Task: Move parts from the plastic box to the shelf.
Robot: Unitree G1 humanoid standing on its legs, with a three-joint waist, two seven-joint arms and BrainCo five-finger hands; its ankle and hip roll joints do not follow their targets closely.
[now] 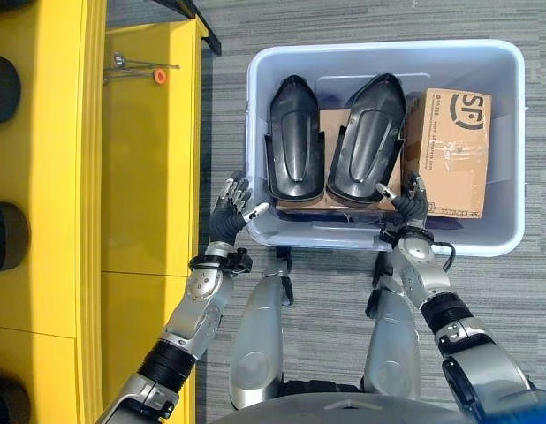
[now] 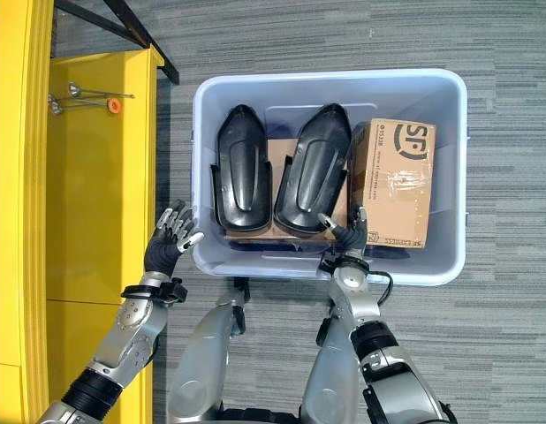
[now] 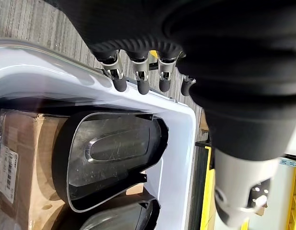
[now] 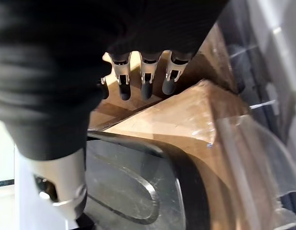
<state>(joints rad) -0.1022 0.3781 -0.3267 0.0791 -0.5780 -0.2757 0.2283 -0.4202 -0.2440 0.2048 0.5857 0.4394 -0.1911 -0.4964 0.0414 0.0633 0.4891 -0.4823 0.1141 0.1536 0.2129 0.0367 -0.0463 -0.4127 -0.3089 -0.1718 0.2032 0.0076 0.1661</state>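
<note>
Left hand point(image 1: 231, 212) relaxed, empty, outside box point(image 1: 282, 235) corner. Right hand point(image 1: 409, 201) relaxed, empty, over near rim between right part point(image 1: 368, 141) and carton point(image 1: 450, 150). Flat cardboard point(image 1: 329, 199) mostly hidden under parts.

Pale blue plastic box point(image 1: 511, 132): open-topped. Two black moulded shell parts point(image 1: 295, 141) point(image 1: 368, 141) side by side inside on cardboard, between both hands' fingertips, untouched.

Grey striped carpet floor point(image 1: 361, 300) across most of frame. Upper left: metal pins w/ small orange cap point(image 1: 159, 76) lying together, cap at right end of pins. Black metal bar point(image 2: 140, 35) runs diagonally, top left.
</note>
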